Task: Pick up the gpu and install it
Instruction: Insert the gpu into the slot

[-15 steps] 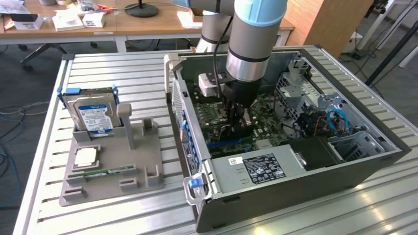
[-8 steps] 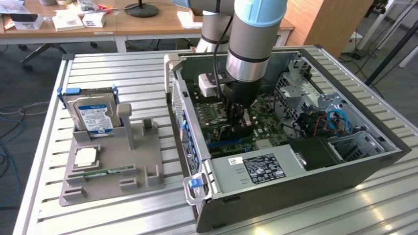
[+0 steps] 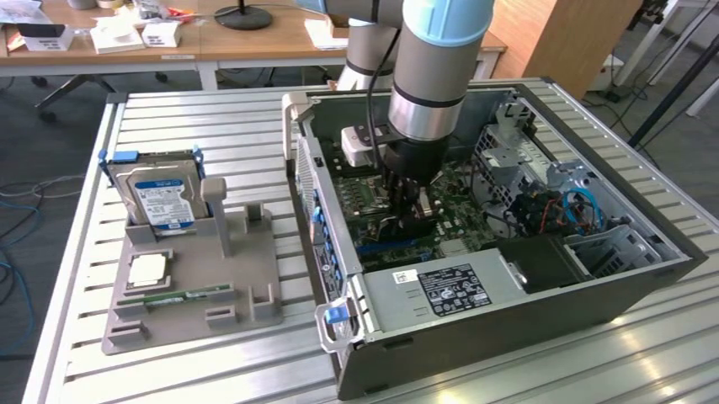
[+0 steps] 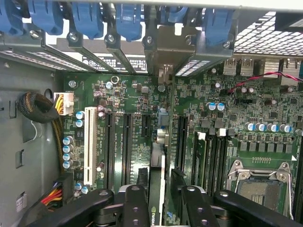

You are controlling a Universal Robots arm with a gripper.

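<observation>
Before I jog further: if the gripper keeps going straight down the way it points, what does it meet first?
The gpu, standing on edge between the jaws of the gripper, already lies in that line, and under it the motherboard. How far the card is seated cannot be judged.

Exterior view: set high and off to one side, angled steeply down across the slatted surface [image 3: 202, 118], far enough back to take in the whole open computer case [image 3: 494, 252], the grey parts tray [image 3: 191, 278] at the exterior view's left, and desks in the background. Arm [image 3: 433, 67] seen reaching down from the top edge into the case. Wrist view: mounted on the arm, looking along the claw [image 4: 163, 203] straight onto the motherboard [image 4: 189, 118], very near, with the dark fingers [image 4: 135, 208] at the frame edge. Shared between both: motherboard [image 3: 388, 194], its expansion slots, and the case's rear bracket wall with blue clips [image 4: 90, 19].
</observation>
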